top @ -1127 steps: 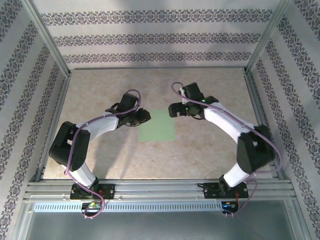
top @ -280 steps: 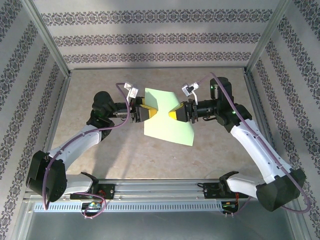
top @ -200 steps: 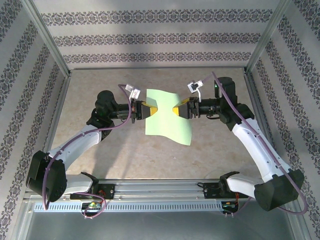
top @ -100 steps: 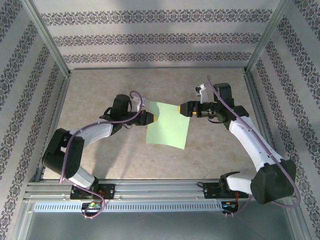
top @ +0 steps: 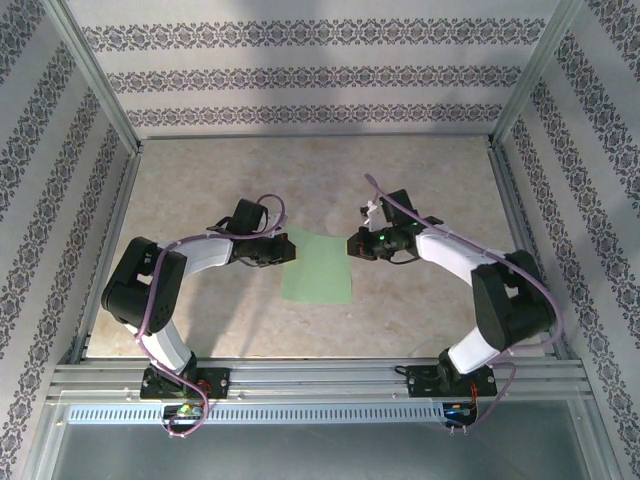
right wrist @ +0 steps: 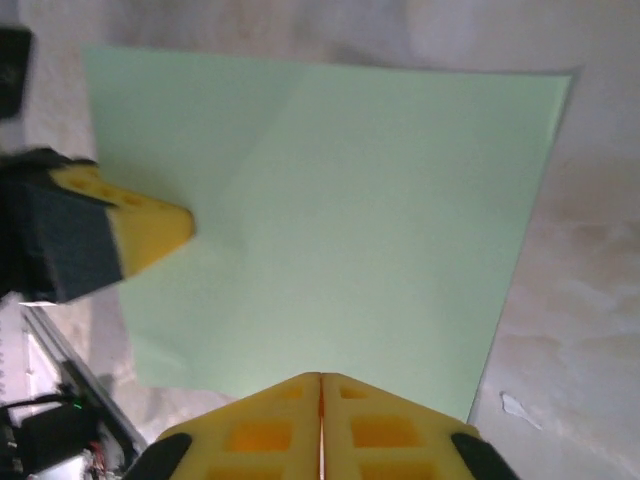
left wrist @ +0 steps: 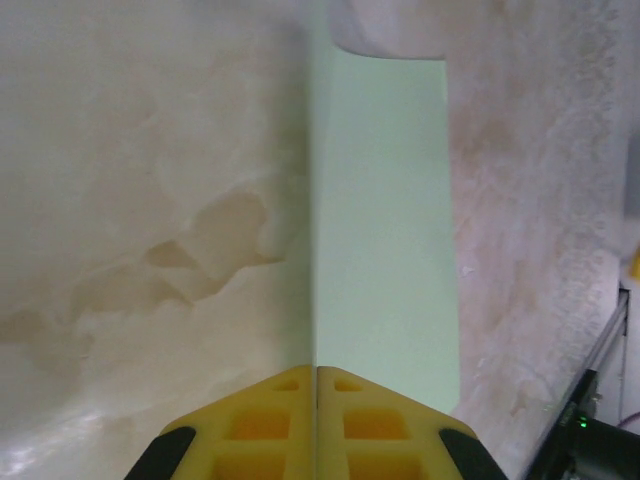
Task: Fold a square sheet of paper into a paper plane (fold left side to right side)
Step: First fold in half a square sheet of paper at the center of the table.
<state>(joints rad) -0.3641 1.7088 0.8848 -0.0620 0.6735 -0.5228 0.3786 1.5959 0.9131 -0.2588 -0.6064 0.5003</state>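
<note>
From above, the square sheet of paper [top: 318,268] is held above the table [top: 200,190] at the frame's centre. The left fingers [top: 289,250] are closed at its left edge and the right fingers [top: 352,245] are closed at its right edge. Being square and unfolded, it has no real long axis; its sides run roughly up-down and across the frame, slightly skewed.

In the left wrist view, the left fingers [left wrist: 318,405] at bottom centre are pressed together, apparently pinching the sheet's [left wrist: 385,220] edge, which runs straight up the frame from the seam.

In the right wrist view, the right fingers [right wrist: 321,420] are shut at the near edge (pinched or merely touching, unclear). The left fingers [right wrist: 150,230] touch the sheet [right wrist: 330,220] at centre left.

To fold well, the left edge should probably rise and travel across while the right edge stays pinned. The corners should be matched before creasing.
</note>
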